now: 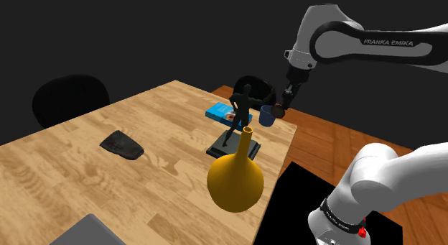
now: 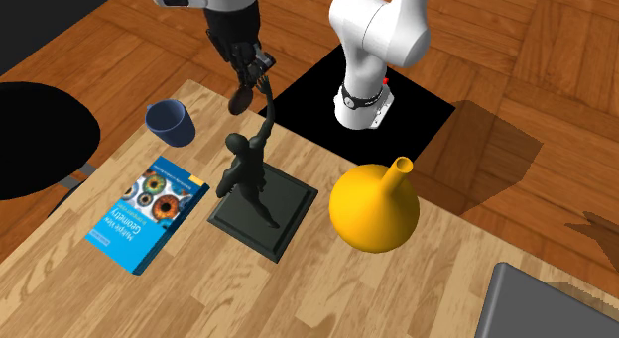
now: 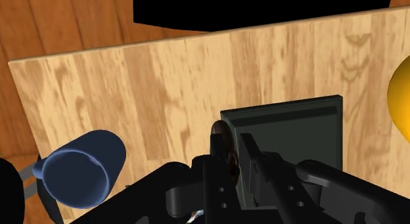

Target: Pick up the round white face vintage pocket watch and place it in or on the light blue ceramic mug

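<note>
A small round pocket watch (image 3: 226, 149), seen edge-on and brownish, is clasped between the two black fingers of my gripper (image 3: 231, 145). The gripper (image 2: 244, 83) hangs above the table's corner by the mug with the watch (image 2: 239, 97) under it. The mug (image 2: 171, 121) is dark blue and stands upright on the table near the edge, a short way beside the gripper and lower. In the shoulder view the gripper (image 1: 281, 105) and watch (image 1: 278, 113) are just right of the mug (image 1: 266, 116). Through the wrist camera the mug's open mouth (image 3: 80, 167) lies off to one side of the fingers.
A dark figurine (image 2: 248, 168) on a square black base (image 3: 289, 127) stands close beside the gripper. A blue book (image 2: 146, 215), a yellow long-necked vase (image 2: 374, 207), a dark flat object (image 1: 120, 144) and a grey slab (image 2: 551, 304) also rest on the wooden table (image 1: 86, 172). Black chairs (image 1: 68, 100) stand around it.
</note>
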You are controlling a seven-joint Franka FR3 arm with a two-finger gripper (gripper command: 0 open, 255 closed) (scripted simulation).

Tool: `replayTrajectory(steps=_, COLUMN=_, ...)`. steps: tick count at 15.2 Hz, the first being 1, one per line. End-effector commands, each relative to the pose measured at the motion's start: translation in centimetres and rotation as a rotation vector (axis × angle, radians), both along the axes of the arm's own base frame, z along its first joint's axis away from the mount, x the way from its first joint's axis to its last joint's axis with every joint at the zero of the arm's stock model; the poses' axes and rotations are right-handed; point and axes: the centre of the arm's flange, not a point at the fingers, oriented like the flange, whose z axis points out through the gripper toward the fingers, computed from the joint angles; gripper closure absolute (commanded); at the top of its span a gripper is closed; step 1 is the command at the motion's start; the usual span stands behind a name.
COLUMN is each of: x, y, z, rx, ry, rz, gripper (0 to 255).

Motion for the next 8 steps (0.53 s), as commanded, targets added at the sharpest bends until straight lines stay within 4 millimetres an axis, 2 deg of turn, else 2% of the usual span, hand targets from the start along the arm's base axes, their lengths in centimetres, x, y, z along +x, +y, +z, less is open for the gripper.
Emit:
replayTrajectory(steps=1, x=1.2, y=-2.3, z=0.5, rx=-0.001, ry=0.000, rz=0.000, gripper=255)
replayTrajectory(steps=8, x=5.6, y=-10.3, z=2.0, rx=-0.001, ry=0.000, rz=0.000, gripper=255)
